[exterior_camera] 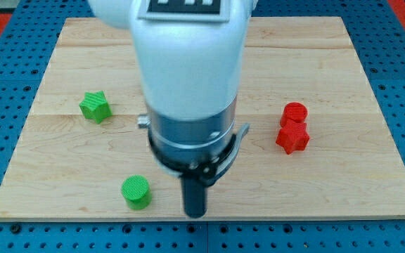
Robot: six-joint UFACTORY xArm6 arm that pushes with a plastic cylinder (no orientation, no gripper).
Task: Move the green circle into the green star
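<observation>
The green circle [136,192] lies near the view's bottom, left of centre, on the wooden board [343,63]. The green star [95,107] lies up and to the left of it, well apart from it. My tip [195,213] is at the view's bottom centre, to the right of the green circle and slightly lower, with a gap between them. The white arm body hides the middle of the board.
A red circle [294,112] and a red star [292,137] lie touching each other at the view's right. The board's bottom edge runs just below my tip. A blue pegboard surrounds the board.
</observation>
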